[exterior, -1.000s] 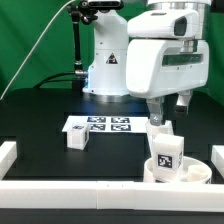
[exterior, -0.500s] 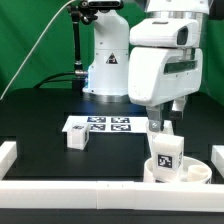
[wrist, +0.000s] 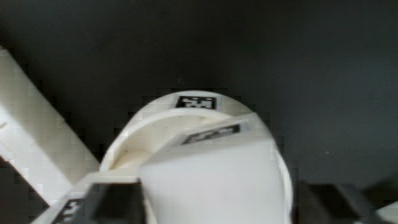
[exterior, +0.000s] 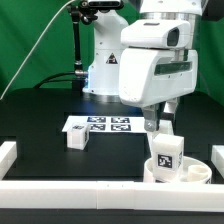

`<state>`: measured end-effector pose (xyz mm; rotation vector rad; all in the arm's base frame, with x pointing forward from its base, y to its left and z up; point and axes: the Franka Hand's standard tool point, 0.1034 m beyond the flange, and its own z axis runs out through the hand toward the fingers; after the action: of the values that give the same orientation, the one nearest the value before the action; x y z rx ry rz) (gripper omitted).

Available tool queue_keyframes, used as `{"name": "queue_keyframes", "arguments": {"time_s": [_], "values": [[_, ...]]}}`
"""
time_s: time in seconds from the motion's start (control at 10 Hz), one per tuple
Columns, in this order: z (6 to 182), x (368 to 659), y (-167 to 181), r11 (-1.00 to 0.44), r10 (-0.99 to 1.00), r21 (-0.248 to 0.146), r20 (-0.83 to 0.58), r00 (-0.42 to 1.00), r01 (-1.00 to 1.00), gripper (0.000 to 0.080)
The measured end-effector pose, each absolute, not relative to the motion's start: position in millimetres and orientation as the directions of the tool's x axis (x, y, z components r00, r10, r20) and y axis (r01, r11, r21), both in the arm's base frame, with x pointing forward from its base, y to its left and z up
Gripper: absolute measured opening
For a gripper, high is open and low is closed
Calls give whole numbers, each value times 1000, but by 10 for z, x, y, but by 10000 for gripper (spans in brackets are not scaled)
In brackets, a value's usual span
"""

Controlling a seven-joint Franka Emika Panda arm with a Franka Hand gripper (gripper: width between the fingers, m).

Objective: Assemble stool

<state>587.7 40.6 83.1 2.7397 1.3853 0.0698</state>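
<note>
At the exterior view's left, one loose leg (exterior: pixel 75 140) sitting on the black table (exterior: pixel 40 120). Next, the marker board (exterior: pixel 100 125), flat. Then the gripper (exterior: pixel 160 124), down low, its fingers (wrist: pixel 86 200) partly open on both sides of a second leg (wrist: pixel 205 150). Cannot tell if squeezing it. At the exterior view's right, the round seat (exterior: pixel 178 175) with a third leg (exterior: pixel 167 150) standing on it.

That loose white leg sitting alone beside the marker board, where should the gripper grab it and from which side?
Probably take the loose leg across its two flat side faces, coming down from above. It is blocky and sits well away from the seat, so both sides look reachable.
</note>
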Motion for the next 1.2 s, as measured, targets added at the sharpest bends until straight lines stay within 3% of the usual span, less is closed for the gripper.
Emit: {"name": "queue_keyframes", "arguments": {"time_s": [0.1, 0.7, 1.2], "values": [[830, 5874, 407, -626, 779, 81, 12, 627, 775, 335], [834, 5834, 410, -924, 381, 49, 32, 924, 379, 335], [836, 5786, 490, -1000, 19, 15, 29, 999, 18, 337]]}}
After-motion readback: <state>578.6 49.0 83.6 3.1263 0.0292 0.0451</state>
